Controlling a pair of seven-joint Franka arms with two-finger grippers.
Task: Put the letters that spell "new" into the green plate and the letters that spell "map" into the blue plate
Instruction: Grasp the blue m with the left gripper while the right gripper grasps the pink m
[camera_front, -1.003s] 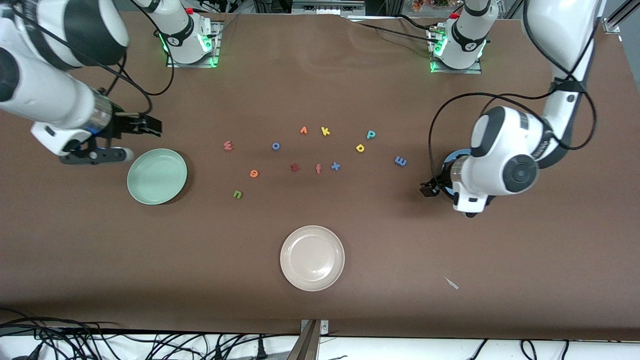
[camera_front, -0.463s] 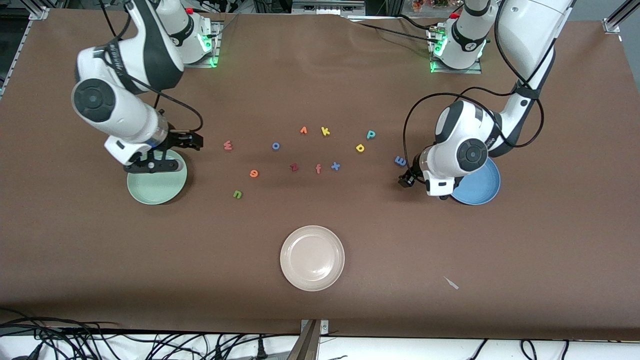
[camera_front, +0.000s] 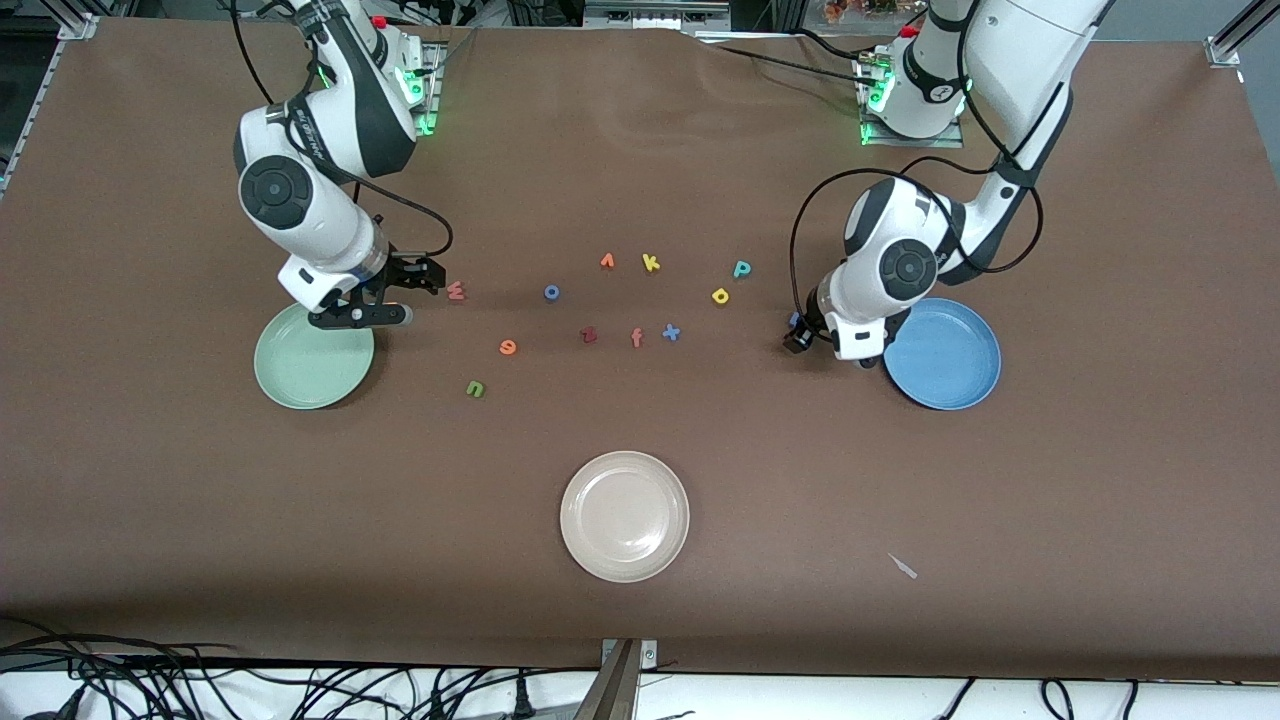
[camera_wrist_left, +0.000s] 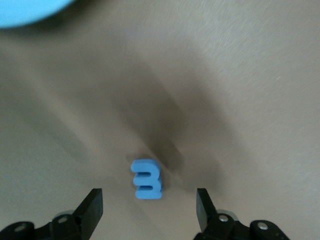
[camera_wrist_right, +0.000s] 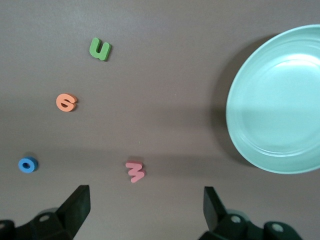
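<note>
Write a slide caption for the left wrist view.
Left gripper open above the table, fingers either side of the blue letter m, blue plate at the edge.

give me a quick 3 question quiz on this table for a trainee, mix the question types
1. True or false: the green plate already holds a letter.
2. The left gripper is open around which letter? A) teal p B) blue m C) yellow a
3. Fill in: the right gripper, jaws open, hangs beside the pinkish-red ___.

Key: 1 false, the plate is empty. 2 B, the m lies on the table between the fingers. 3 w.
</note>
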